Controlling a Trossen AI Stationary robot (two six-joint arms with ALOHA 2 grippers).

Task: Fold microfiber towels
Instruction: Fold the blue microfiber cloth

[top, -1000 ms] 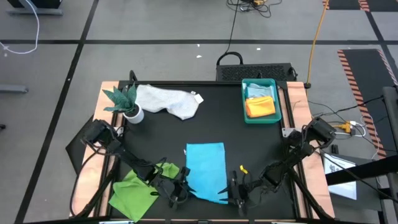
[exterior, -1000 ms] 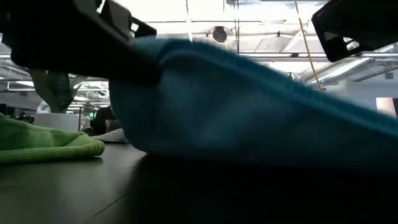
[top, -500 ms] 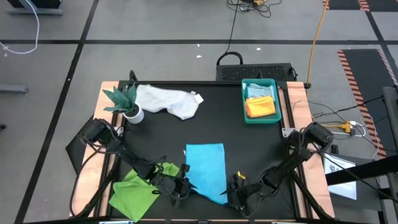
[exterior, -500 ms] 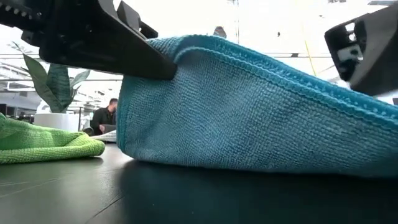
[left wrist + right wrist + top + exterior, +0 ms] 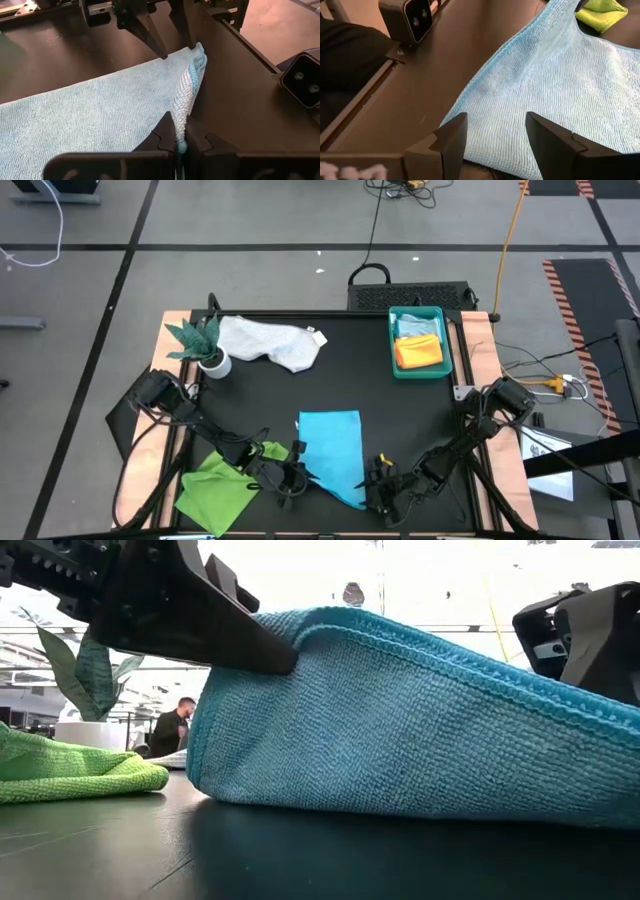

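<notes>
A: The turquoise towel [image 5: 332,450] lies in the lower middle of the high view, on the dark surface [image 5: 350,380], still a single layer in a tall rectangle; which step would you say this is?

B: Mid-fold, I judge; the left tool [image 5: 181,144] is clenched on the near corner of that towel, and in the low view the pinched edge is held up off the surface while the rest slopes down to the right.

A: And the right tool [image 5: 495,132]?

B: Its fingers stand apart, released, with nothing between them; in its own wrist view it sits over the towel's near edge; in the high view it is at the lower right of the cloth, just beside it.

A: So only one corner is carried; what does the next move call for?

B: Probably either the right tool closing on its own corner so both carry the near edge up the frame to meet the far edge, or the left letting go and the cloth being smoothed; I cannot say which; with one corner lifted alone, the cloth could skew.

A: The other towels?

B: The lime green towel [image 5: 222,480] lies crumpled at the lower left, near the left arm; the white-grey towel [image 5: 268,342] is loose at the upper middle, beside the plant [image 5: 200,342]; the orange towel [image 5: 419,354] and the pale blue towel [image 5: 412,327] sit folded in the teal tray [image 5: 394,340] at the upper right; so two seem done, two untouched.
</notes>
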